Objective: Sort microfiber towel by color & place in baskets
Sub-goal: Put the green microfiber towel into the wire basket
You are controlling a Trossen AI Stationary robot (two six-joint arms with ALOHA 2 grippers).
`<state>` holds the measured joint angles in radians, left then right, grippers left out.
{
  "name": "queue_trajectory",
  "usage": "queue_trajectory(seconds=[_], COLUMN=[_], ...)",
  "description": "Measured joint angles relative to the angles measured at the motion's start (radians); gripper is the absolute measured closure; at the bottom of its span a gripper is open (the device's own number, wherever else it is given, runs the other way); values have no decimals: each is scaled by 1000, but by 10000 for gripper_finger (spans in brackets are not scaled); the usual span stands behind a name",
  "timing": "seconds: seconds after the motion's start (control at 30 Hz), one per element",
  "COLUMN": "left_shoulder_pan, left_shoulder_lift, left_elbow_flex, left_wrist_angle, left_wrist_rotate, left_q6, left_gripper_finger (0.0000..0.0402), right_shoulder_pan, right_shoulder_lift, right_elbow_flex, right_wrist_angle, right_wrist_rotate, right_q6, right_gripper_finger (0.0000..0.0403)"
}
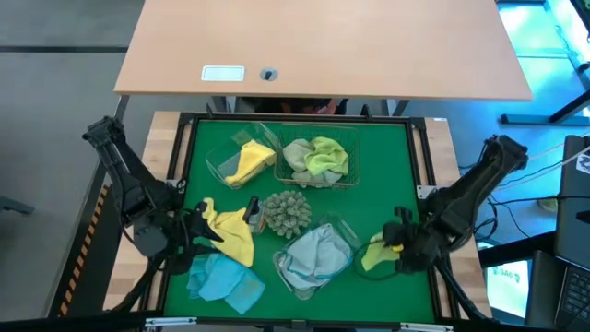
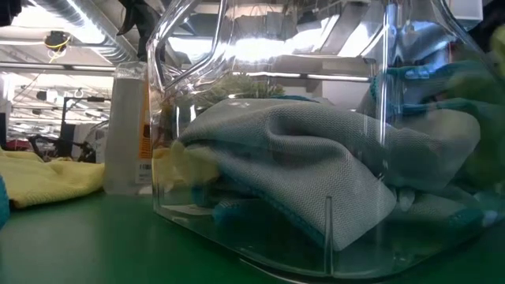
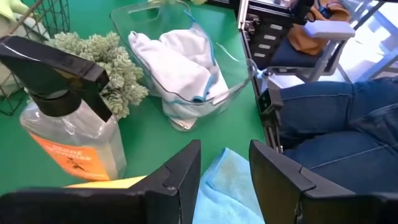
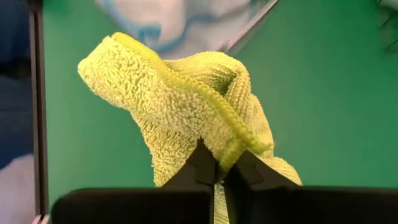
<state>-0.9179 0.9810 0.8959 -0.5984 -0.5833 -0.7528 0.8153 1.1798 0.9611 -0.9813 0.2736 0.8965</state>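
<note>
From above, the whole green table (image 1: pixel 406 148) is showing: a clear tub (image 1: pixel 241 159) holding a yellow cloth (image 1: pixel 251 161), a wire basket (image 1: pixel 318 159) holding a lime cloth (image 1: pixel 324 155), and a second clear tub (image 1: pixel 315 256) near the front holding a pale blue cloth (image 1: pixel 318 251). A spiky ball (image 1: pixel 287 213) is sitting between them.

The right gripper (image 4: pixel 218 175) is sitting at the right front of the table; its wrist camera is showing what the overhead view cannot, the fingers pinching shut on a fold of a lime-green towel (image 4: pixel 186 106), fuzzy, looped and crumpled, with a stitched edge running into the fingertips.

The left gripper (image 3: pixel 224 180) is hovering at the left front with its fingers parted and nothing between them, above a light blue towel (image 3: pixel 233 186) lying flat on the table. Its view is also revealing a spray bottle (image 3: pixel 68 130) with an orange label and a person's jeans (image 3: pixel 348 124) beyond the table edge. Another yellow towel (image 1: pixel 230 231) is lying crumpled beside this gripper.

The table-level view is looking through the front tub's wall at the folded pale cloth inside.
</note>
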Motion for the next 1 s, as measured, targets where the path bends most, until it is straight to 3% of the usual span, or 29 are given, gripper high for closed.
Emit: queue_trajectory(seconds=[0.4,1.0], left_shoulder_pan=[-8,-8], left_shoulder_lift=[0,0], left_elbow_flex=[0,0], left_wrist_angle=[0,0], left_wrist_rotate=[-11,-34], left_q6=[0,3], left_gripper_finger=[272,272], right_shoulder_pan=[-196,-610], right_shoulder_lift=[-186,-226], right_elbow_flex=[1,2], right_wrist_angle=[54,552], right_wrist_rotate=[113,128], right_q6=[-285,-817], right_gripper_finger=[394,393])
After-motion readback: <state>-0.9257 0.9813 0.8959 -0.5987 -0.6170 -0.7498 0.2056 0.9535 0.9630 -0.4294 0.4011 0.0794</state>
